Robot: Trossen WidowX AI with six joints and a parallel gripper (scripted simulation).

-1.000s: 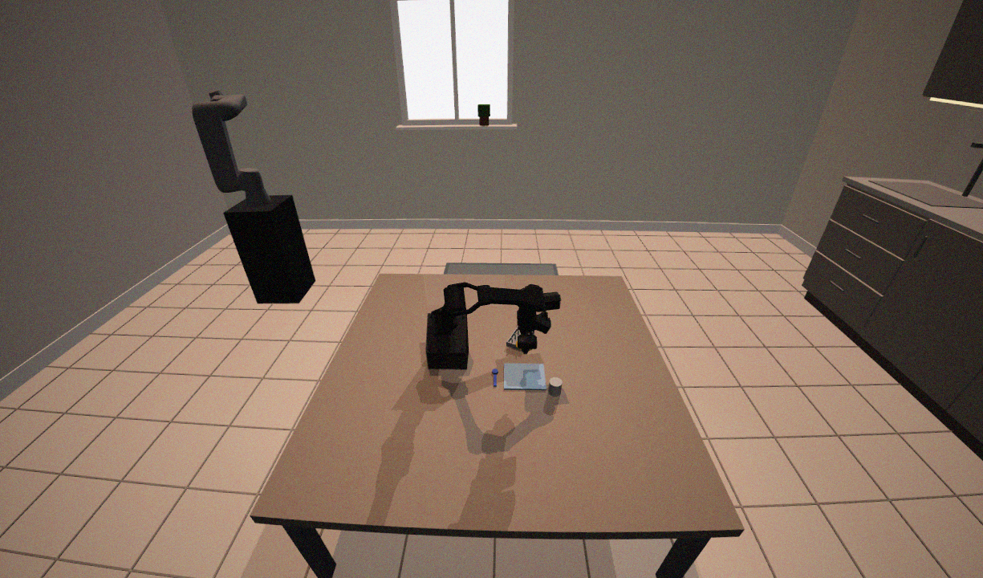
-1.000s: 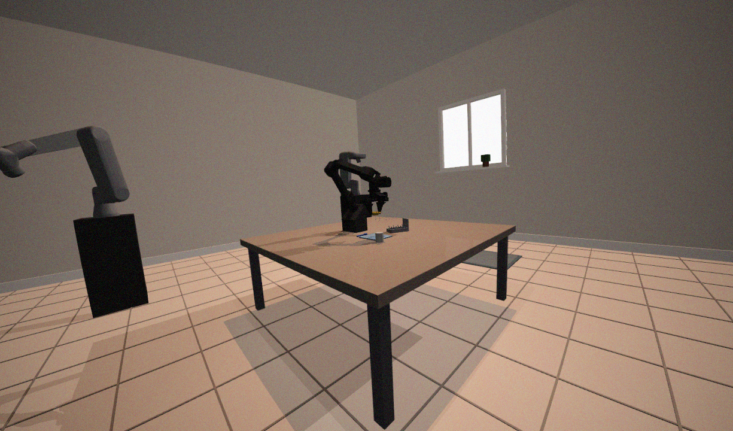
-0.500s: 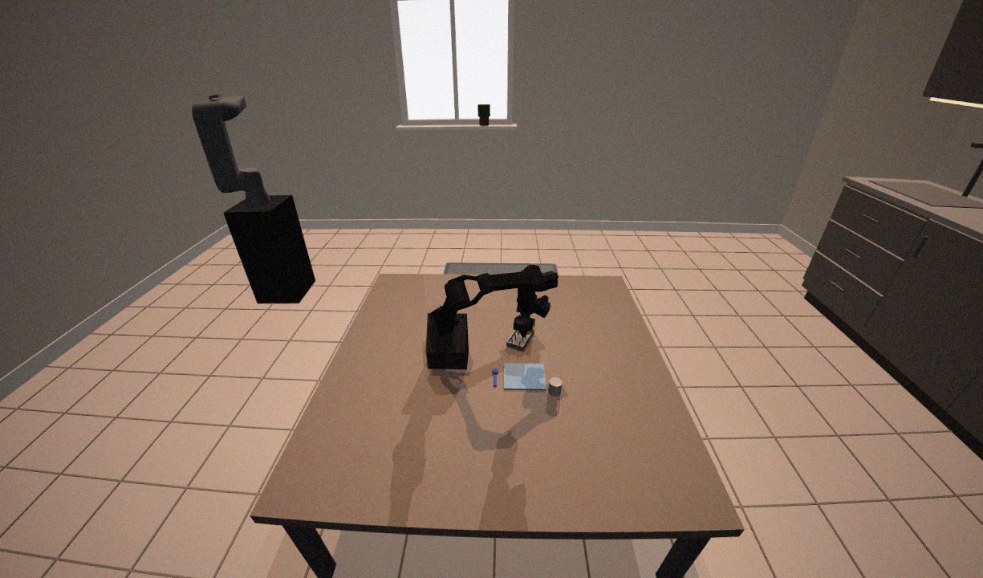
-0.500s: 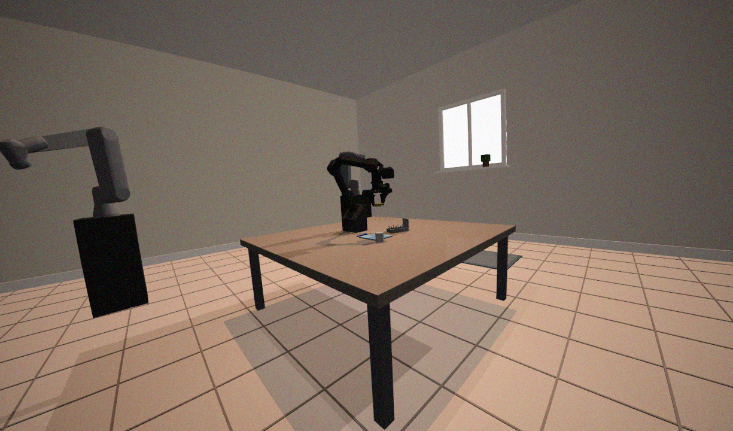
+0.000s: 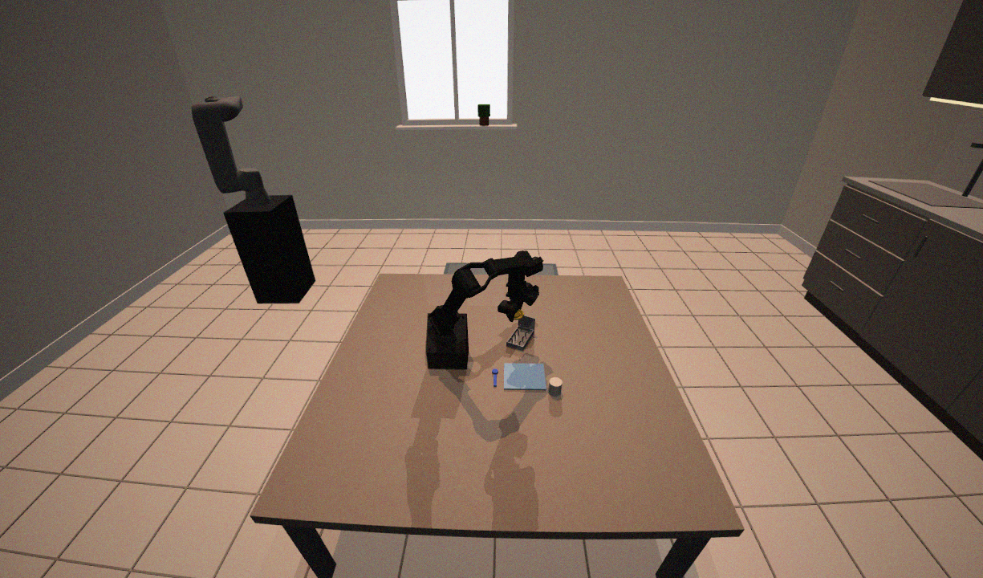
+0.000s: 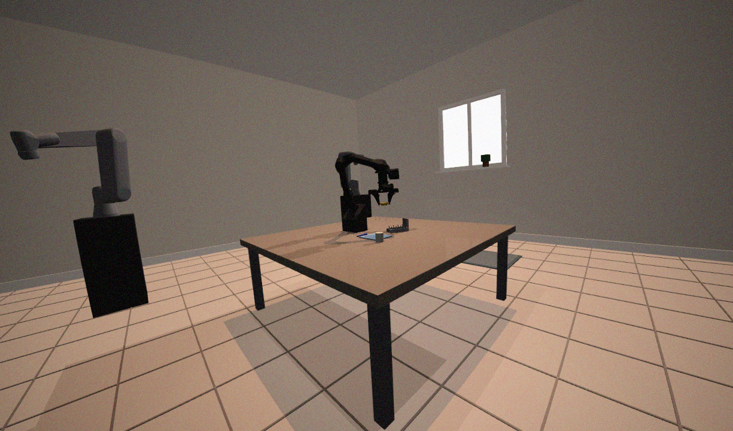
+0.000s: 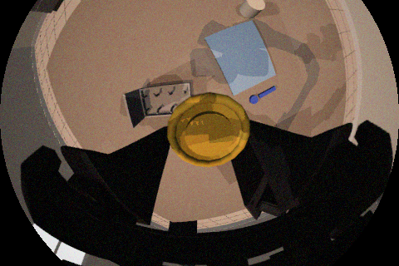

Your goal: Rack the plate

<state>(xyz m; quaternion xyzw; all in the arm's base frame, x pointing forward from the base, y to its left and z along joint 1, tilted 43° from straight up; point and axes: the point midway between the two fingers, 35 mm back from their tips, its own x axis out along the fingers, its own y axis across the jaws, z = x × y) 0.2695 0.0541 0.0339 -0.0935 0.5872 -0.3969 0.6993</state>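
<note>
1 claw (image 5: 516, 315) (image 6: 383, 202) (image 7: 209, 129) points down, gripping yellow plate (image 5: 518, 315) (image 6: 383, 203) (image 7: 208, 130).

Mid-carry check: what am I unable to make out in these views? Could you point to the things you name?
- Dish rack (image 5: 520, 336) (image 6: 397, 229) (image 7: 166, 99): in the wrist view, the plate (image 5: 518, 315) (image 6: 383, 203) (image 7: 209, 130) covers one corner.
- Plate's underside: faces away from the wrist camera; too small in the exterior view.
- Exact fingertip contact on the rim: too dark in the wrist view.
- Slot spacing: too small in the top view.

The dish rack's (image 5: 509, 346) (image 6: 397, 230) (image 7: 169, 115) raised end panel seemingly obstructs passage from that end.
</note>
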